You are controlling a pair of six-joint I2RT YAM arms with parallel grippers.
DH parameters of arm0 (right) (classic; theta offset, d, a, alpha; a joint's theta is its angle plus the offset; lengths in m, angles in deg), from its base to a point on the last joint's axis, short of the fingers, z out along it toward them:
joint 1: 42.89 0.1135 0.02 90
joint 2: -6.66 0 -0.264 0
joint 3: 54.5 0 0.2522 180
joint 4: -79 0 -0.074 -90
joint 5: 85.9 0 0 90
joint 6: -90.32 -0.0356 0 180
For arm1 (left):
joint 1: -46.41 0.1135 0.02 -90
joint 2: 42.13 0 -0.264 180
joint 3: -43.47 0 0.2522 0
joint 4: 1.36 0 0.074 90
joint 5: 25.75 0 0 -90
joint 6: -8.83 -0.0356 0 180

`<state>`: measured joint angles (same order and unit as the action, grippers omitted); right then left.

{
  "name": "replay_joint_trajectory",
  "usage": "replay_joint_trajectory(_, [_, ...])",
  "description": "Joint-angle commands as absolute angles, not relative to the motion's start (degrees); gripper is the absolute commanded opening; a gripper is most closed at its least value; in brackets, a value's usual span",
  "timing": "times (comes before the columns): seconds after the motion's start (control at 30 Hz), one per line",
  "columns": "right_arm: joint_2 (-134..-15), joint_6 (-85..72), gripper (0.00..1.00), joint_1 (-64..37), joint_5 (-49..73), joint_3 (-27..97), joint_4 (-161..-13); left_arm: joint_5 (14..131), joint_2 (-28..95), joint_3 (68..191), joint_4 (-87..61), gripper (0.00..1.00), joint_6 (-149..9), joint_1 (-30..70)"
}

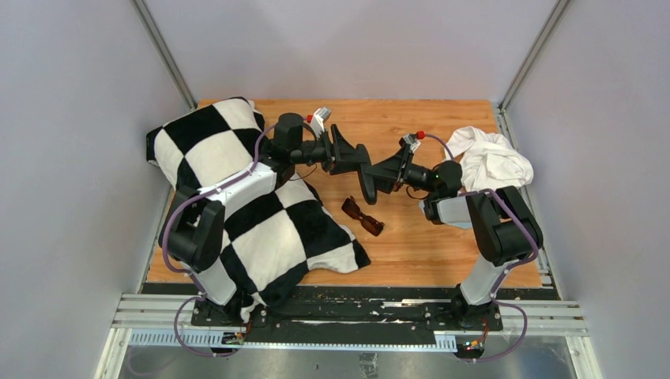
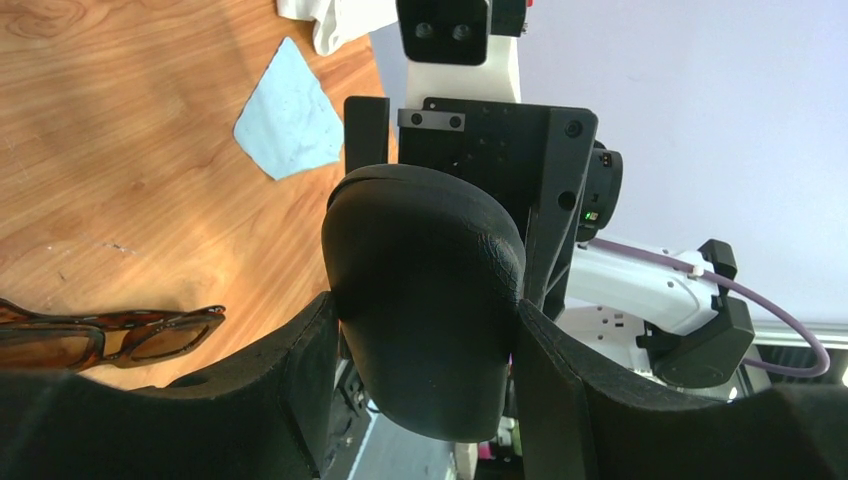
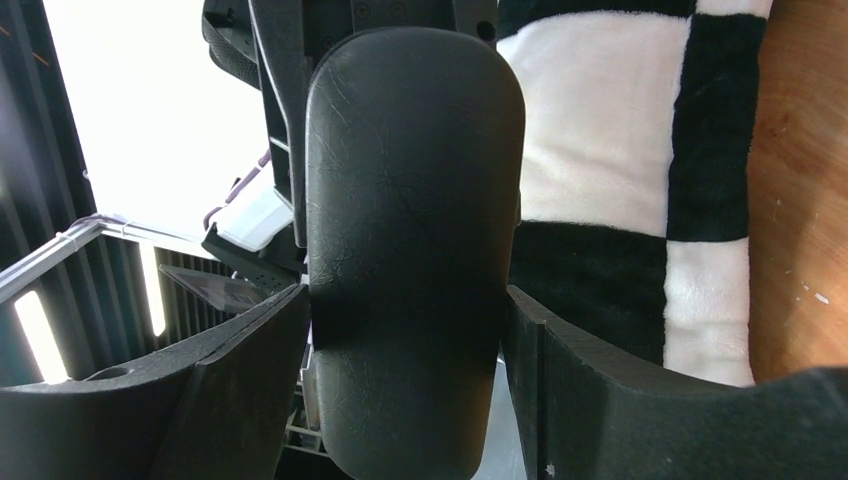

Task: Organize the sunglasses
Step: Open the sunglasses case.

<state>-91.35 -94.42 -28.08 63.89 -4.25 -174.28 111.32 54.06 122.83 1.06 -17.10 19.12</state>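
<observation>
The sunglasses [image 1: 363, 216] lie folded on the wooden table, just right of the checkered blanket; they also show at the lower left of the left wrist view [image 2: 110, 335]. Both grippers are around the black oval hard case [image 1: 368, 180] in the air above the table's middle, from opposite sides. My left gripper [image 1: 357, 162] is shut on the case [image 2: 425, 300], one finger on each side. My right gripper [image 1: 381, 175] is closing on the same case [image 3: 410, 200] from the other side. The case looks closed.
A black-and-white checkered blanket [image 1: 253, 213] covers the left of the table and lies under the left arm. A white crumpled cloth [image 1: 490, 158] lies at the back right. A small light blue cloth [image 2: 290, 110] lies flat on the wood.
</observation>
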Motion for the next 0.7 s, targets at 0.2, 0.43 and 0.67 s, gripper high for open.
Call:
replay_joint_trajectory(0.2, [-93.67, -95.41, 0.56, -26.26, 61.68, -4.30, -178.61, 111.73, 54.67, 122.95, 2.11, 0.00, -16.81, 19.25])
replay_joint_trajectory(0.43, [-92.36, -96.84, 0.61, -26.29, 61.65, -3.51, -178.64, 112.26, 54.40, 122.41, 2.13, 0.00, -17.80, 19.75])
replay_joint_trajectory(0.67, [-90.40, -97.86, 0.76, -26.52, 61.54, -3.21, -178.64, 112.47, 54.35, 122.03, 2.11, 0.00, -18.15, 20.13])
